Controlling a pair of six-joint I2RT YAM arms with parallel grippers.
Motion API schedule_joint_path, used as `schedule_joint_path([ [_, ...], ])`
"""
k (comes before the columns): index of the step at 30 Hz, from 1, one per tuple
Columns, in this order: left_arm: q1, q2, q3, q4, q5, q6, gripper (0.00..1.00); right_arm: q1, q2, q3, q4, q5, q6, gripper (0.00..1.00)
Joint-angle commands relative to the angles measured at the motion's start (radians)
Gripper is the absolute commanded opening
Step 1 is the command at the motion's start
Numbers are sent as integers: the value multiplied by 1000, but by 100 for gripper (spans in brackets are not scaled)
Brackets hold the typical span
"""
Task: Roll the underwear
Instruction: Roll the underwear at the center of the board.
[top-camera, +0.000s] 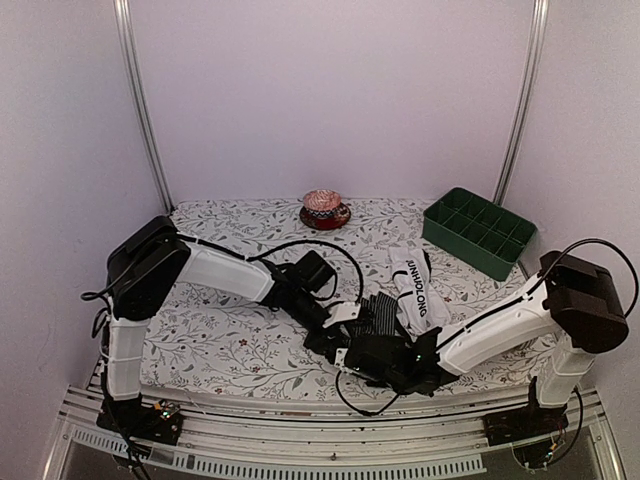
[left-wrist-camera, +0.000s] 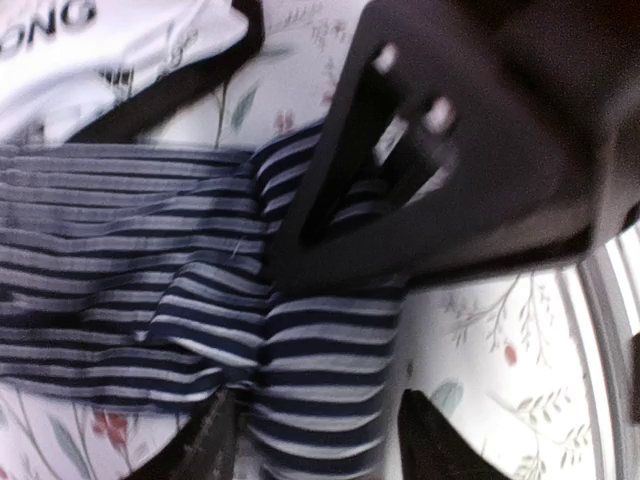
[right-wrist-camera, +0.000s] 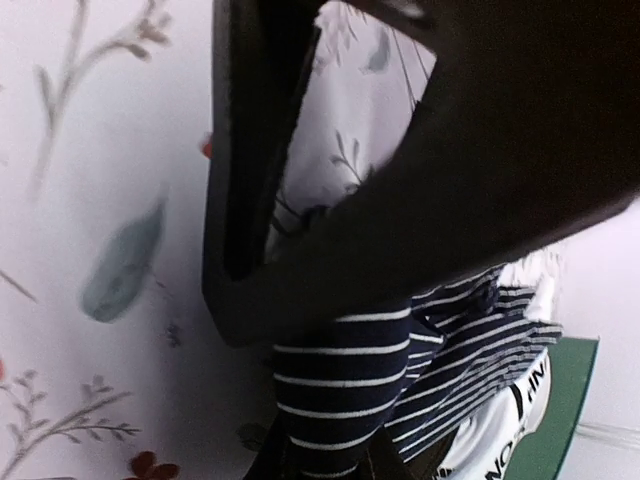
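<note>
- Nearest, along the table's front edge: slotted metal rail (top-camera: 300, 430). Rising from it, left arm (top-camera: 215, 268) and right arm (top-camera: 490, 335), both bent inward over the floral tablecloth (top-camera: 220, 350).
- Just beyond, low over the cloth and reaching in from the right: right gripper (right-wrist-camera: 330, 462), fingers drawn close together on a bunched fold of the striped briefs (top-camera: 382, 312), fabric pinched between them in the right wrist view.
- Facing it from the left and very close to it: left gripper (left-wrist-camera: 322, 445), fingers (left-wrist-camera: 215, 445) spread apart. A band of the striped fabric lying loose between them, with a sliver of tablecloth beside one finger (jaws parted, then, and gripping nothing).
- Striped briefs themselves: dark with thin pale stripes, rumpled and partly folded over, down on the tablecloth near centre-front, under and between the two grippers.
- Immediately behind and to the right: white briefs (top-camera: 418, 290), long and narrow, with black trim and black capital lettering. One edge meeting the striped pair.
- Farther back on the right: green compartment tray (top-camera: 465, 250), set at an angle, apart from both briefs.
- At the far edge, centre: dark-red dish (top-camera: 340, 216) carrying a rounded pinkish object (top-camera: 322, 201), close to the pale back wall.
</note>
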Motion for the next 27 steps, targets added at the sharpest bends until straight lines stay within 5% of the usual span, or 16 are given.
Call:
schedule_joint_path([
  [1, 13, -20, -132, -183, -146, -8, 72, -42, -22, -4, -24, -243, 27, 3],
  [3, 23, -74, -161, -154, -160, -6, 96, -65, -18, 8, -34, -308, 33, 3],
  [4, 28, -99, -173, -138, -164, -6, 98, -75, -13, 13, -39, -329, 36, 3],
  [16, 72, -399, -402, 185, -230, 9, 98, -205, 30, 74, -113, -638, 58, 3],
  [27, -7, -552, -662, 530, -402, 118, 94, -361, 140, 239, -285, -1098, 23, 3],
])
